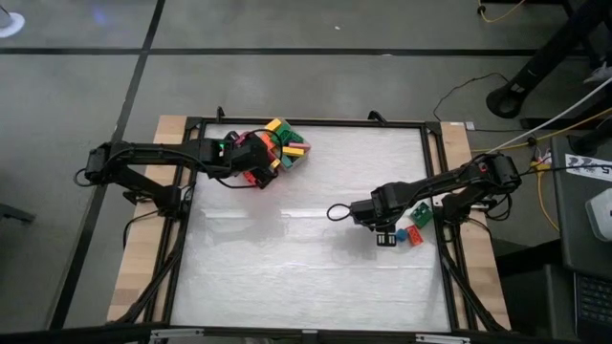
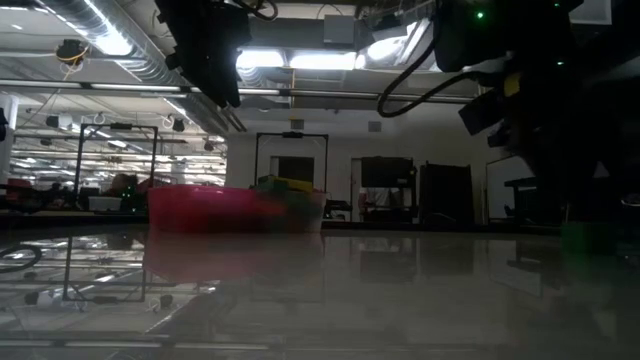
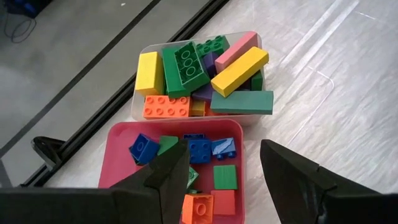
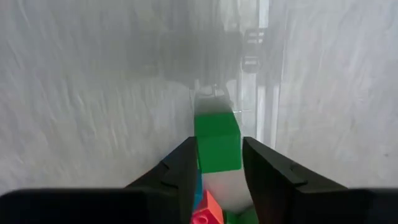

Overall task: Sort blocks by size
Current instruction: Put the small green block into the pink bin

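My right gripper (image 4: 219,155) points down near the table's right side (image 1: 382,235), shut on a small green block (image 4: 217,140). Loose red (image 1: 402,232), blue (image 1: 416,236) and green (image 1: 422,215) blocks lie on the table just right of it. At the far left, my left gripper (image 3: 224,155) hangs open and empty above the pink tray (image 3: 115,146), which holds short square blocks. The clear tray (image 3: 144,53) behind it holds long blocks (image 1: 285,143). My right gripper has the green block's two opposite sides (image 4: 200,152) between its two fingers, which come from above, pointing down. The block fills the gap between the fingertips, its flat face toward the wrist camera. I cannot tell if it is clear of the table.
The white table sheet (image 1: 287,268) lies bare across the middle and near side. A black frame rail (image 1: 435,172) runs along the sheet's right edge, close to the loose blocks. Both trays stand side by side at the far left corner (image 2: 240,205).
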{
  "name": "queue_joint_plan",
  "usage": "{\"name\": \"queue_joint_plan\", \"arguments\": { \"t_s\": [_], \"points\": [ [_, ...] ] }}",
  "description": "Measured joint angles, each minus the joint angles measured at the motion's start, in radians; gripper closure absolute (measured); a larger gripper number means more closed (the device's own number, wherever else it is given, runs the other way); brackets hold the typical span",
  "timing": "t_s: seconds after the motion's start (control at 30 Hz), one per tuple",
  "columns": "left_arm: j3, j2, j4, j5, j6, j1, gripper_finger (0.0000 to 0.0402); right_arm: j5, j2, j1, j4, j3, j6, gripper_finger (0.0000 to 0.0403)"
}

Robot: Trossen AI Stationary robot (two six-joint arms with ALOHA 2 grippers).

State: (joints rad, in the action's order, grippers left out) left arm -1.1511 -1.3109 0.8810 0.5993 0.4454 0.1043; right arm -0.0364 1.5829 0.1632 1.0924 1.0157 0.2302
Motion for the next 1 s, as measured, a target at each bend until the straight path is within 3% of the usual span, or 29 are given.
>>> {"name": "queue_joint_plan", "arguments": {
  "t_s": [0.3, 0.53, 0.77, 1.0],
  "points": [
    [0.0, 0.0, 0.0, 0.0, 0.0, 0.0, 0.0218, -0.019, -0.002, 0.0, -0.011, -0.017, 0.012, 0.0171],
    [0.0, 0.0, 0.0, 0.0, 0.0, 0.0, 0.0218, -0.025, -0.002, 0.0, -0.05, -0.124, -0.009, 0.0149],
    [0.0, 0.0, 0.0, 0.0, 0.0, 0.0, 0.0218, -0.019, -0.002, 0.0, -0.189, -0.198, -0.056, 0.0161],
    [0.0, 0.0, -0.001, 0.0, 0.026, 0.0, 0.0218, -0.02, -0.002, 0.0, -0.215, -0.208, -0.057, 0.0264]
  ]
}}
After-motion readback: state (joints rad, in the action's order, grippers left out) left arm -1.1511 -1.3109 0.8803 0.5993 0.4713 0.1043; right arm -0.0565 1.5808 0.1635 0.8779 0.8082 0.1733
